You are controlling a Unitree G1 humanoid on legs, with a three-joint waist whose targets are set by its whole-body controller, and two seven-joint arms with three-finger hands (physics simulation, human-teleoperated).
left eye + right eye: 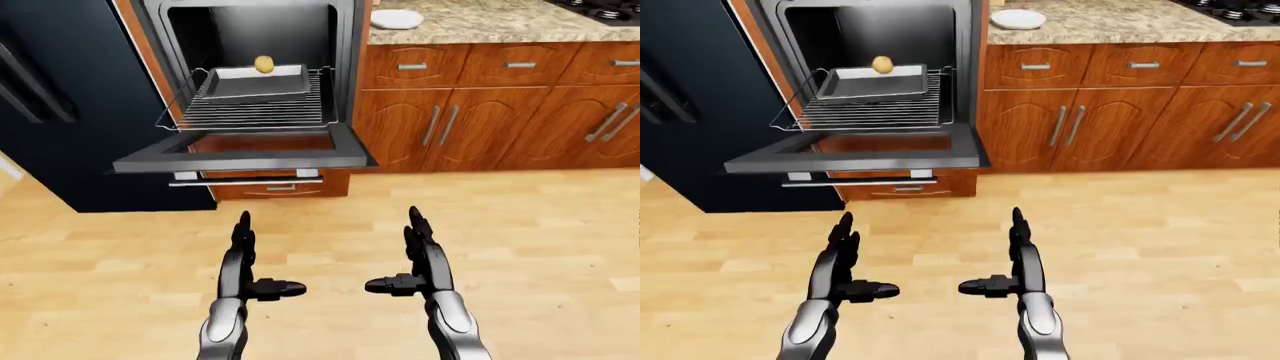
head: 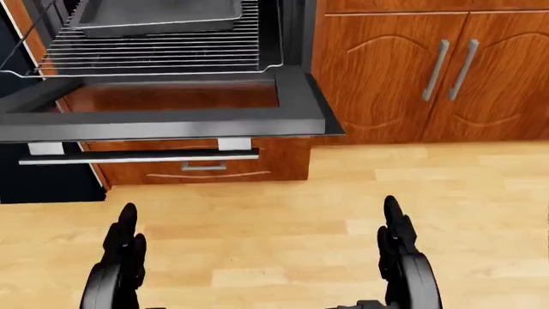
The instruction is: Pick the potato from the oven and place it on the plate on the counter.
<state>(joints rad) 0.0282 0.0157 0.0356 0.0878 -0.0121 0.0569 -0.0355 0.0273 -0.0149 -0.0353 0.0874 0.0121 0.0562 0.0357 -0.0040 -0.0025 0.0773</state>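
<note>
Your left hand (image 1: 245,262) and right hand (image 1: 420,259) hang over the floor (image 1: 540,225), fingers spread apart and holding nothing. The potato (image 1: 264,64) sits at the far edge of the tray (image 1: 255,84) on the pulled-out rack (image 1: 250,112) of the open oven (image 1: 250,45), at 12 o'clock from your left fingers, well apart. The plate (image 1: 1018,19) rests on the counter (image 1: 1120,22), at 12 o'clock from your right hand.
</note>
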